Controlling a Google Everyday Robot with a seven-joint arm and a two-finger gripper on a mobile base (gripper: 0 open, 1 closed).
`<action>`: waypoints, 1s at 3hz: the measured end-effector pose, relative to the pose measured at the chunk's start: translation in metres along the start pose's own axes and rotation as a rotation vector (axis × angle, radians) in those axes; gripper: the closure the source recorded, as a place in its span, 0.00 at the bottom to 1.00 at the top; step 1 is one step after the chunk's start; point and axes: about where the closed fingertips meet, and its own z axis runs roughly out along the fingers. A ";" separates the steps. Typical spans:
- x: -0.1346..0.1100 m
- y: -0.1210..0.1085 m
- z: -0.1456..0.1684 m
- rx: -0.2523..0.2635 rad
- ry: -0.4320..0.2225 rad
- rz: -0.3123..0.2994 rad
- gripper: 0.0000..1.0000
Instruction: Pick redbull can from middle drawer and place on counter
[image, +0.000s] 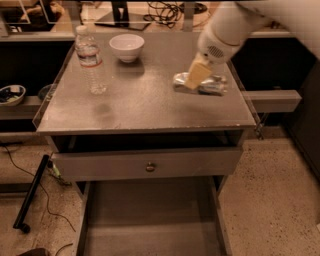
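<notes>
The redbull can is held on its side in the air above the right part of the counter. My gripper reaches down from the upper right on a white arm, and its beige fingers are shut on the can's left half. The middle drawer is pulled out at the bottom of the view, and its flat grey floor is bare.
A clear water bottle stands at the counter's left and a white bowl at the back. The drawer front with a round knob sits slightly out above the open drawer. Shelves flank the cabinet; cables lie on the floor at left.
</notes>
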 end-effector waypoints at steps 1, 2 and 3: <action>-0.040 0.005 0.021 -0.054 -0.039 -0.061 1.00; -0.063 0.014 0.037 -0.092 -0.058 -0.103 1.00; -0.077 0.025 0.045 -0.128 -0.074 -0.135 1.00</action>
